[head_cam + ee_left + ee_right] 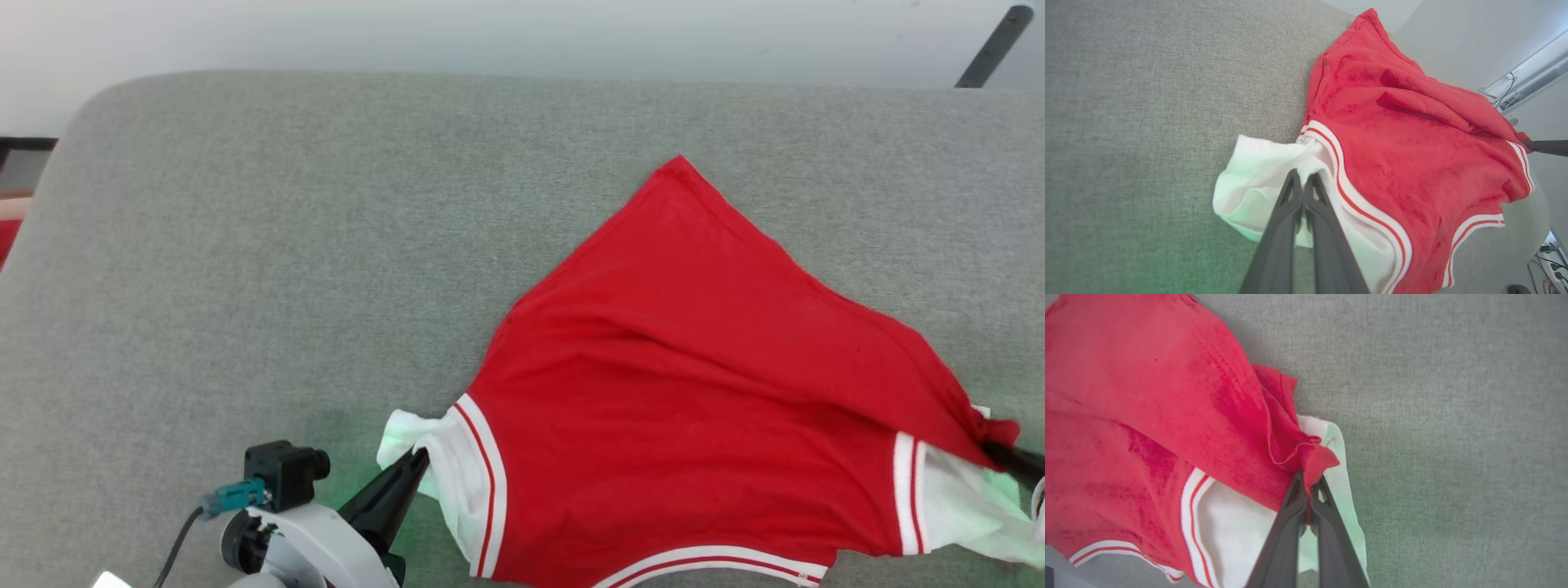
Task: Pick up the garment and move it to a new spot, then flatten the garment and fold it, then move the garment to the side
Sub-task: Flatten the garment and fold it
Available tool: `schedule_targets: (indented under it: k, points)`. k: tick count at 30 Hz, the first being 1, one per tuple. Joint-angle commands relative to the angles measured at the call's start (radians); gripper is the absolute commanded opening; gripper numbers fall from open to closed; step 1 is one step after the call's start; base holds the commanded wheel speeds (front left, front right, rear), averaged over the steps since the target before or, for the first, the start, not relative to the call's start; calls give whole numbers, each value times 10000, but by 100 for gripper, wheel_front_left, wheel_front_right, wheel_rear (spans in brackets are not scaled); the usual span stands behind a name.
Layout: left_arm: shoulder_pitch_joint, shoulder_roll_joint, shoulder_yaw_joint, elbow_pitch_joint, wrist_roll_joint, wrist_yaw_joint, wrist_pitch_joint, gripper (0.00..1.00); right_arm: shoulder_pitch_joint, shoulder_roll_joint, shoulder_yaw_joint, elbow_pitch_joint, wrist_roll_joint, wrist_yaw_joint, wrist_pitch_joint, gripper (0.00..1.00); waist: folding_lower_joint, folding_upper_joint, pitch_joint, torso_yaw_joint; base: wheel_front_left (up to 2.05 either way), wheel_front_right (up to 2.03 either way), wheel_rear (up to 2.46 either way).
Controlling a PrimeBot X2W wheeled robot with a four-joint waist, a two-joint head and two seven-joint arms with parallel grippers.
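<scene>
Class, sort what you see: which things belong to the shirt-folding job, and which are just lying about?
Job: garment; left gripper and right gripper, both shut on it; grey cushion under it.
Lying about: dark bar; wires.

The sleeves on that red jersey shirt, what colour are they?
White short sleeves, with a red-striped white band; best in left wrist view.

Before you lies a grey fabric-covered surface (286, 229) with a rounded corner, faintly tinged green near its front edge. Beyond it you see a pale, plain backdrop (490, 33) and a slanted dark bar (992, 47).
</scene>
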Motion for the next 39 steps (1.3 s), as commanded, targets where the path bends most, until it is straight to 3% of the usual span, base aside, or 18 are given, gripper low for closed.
schedule_targets:
  k: [1,8,9,10,12,13,14,28,34,39]
  points:
    - [79,50,30,-45,-18,50,-26,0,157,74,-46,-43,-17,-3,-98,0,0,0,-35,-88,0,0,0]
    - [90,86,37,-131,-50,74,-5,0,635,359,-36,199,-20,-3,-649,0,0,0,-14,-198,0,0,0]
    - [87,85,40,-138,-61,72,-3,0,667,356,7,236,-19,-3,-716,7,0,0,-14,-205,0,0,0]
    - [85,84,38,-143,-63,75,-2,0,691,336,45,260,-30,-3,-789,30,0,0,-15,-209,0,0,0]
    - [82,83,24,-142,-58,82,6,0,726,302,114,289,-38,-3,-889,47,0,0,-22,-217,0,0,0]
    - [85,79,18,-141,-60,80,5,0,734,272,158,264,-49,-3,-970,88,0,0,-29,-215,0,0,0]
    - [90,72,11,-137,-60,86,6,0,749,249,180,237,-46,-3,-1022,100,0,0,-37,-212,0,0,0]
    - [72,-42,-24,-131,13,83,-24,0,490,-170,639,-1408,-291,-1,-1878,100,0,0,-68,-94,0,0,0]
    - [-85,-223,-140,-80,125,5,18,0,-593,-657,1460,-1934,-430,-1,-2313,100,0,0,-21,189,0,0,0]
    - [-335,-453,-276,59,201,-171,110,0,-2036,-1093,2500,-1424,-491,-1,-2611,100,0,0,101,584,0,0,0]
